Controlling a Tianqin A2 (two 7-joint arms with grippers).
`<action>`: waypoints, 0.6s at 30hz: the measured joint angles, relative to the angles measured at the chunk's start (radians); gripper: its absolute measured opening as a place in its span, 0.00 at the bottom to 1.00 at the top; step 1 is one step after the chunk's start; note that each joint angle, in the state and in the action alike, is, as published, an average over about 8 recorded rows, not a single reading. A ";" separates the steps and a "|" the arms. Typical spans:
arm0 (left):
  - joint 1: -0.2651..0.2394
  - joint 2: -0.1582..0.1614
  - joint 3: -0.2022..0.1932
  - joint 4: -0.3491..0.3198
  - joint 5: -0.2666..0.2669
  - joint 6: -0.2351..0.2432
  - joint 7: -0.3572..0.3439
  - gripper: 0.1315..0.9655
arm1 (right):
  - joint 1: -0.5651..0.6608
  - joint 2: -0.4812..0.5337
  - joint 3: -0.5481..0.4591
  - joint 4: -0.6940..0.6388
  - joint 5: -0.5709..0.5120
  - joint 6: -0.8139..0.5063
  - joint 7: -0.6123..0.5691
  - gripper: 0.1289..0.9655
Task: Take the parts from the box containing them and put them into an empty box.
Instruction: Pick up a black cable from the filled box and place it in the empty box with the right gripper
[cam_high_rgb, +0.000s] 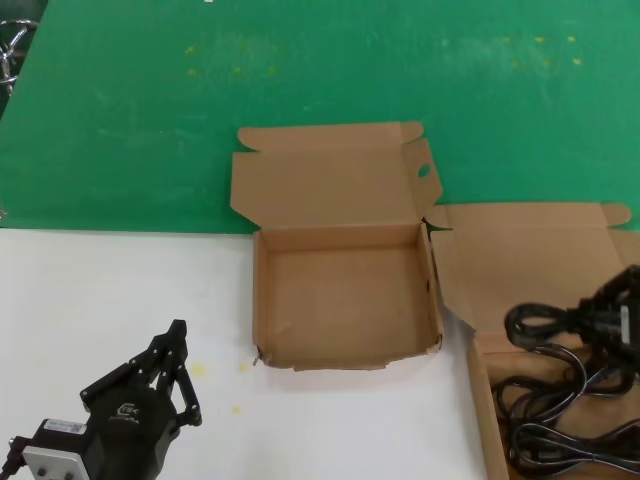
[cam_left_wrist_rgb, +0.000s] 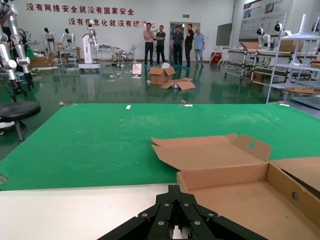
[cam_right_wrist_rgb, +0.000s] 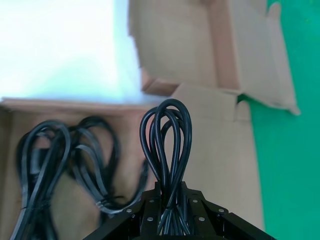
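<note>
The empty box (cam_high_rgb: 259, 290) lies open in the middle, its lid folded back with an oval hole in a side flap (cam_high_rgb: 424, 170); it also shows in the left wrist view (cam_left_wrist_rgb: 225, 176). To its right is the box containing the parts (cam_high_rgb: 478, 390), with black power cords (cam_high_rgb: 560, 425) coiled inside. My right gripper (cam_high_rgb: 622, 305) hangs over that box, shut on one looped power cord (cam_right_wrist_rgb: 167, 145), which is lifted above the other cords (cam_right_wrist_rgb: 65, 160). My left gripper (cam_high_rgb: 178, 335) rests shut and holding nothing over the white table at front left.
White tabletop (cam_high_rgb: 100, 290) spreads in front; a green mat (cam_high_rgb: 120, 120) covers the back half. The two boxes almost touch at the empty box's right rear corner (cam_high_rgb: 432, 222). People and other robots stand far off in the hall (cam_left_wrist_rgb: 172, 42).
</note>
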 joint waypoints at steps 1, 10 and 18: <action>0.000 0.000 0.000 0.000 0.000 0.000 0.000 0.00 | 0.008 -0.003 0.001 0.006 -0.004 -0.005 0.006 0.10; 0.000 0.000 0.000 0.000 0.000 0.000 0.000 0.00 | 0.101 -0.070 0.001 0.022 -0.040 -0.030 0.058 0.10; 0.000 0.000 0.000 0.000 0.000 0.000 0.000 0.00 | 0.172 -0.171 -0.021 -0.017 -0.057 -0.015 0.066 0.10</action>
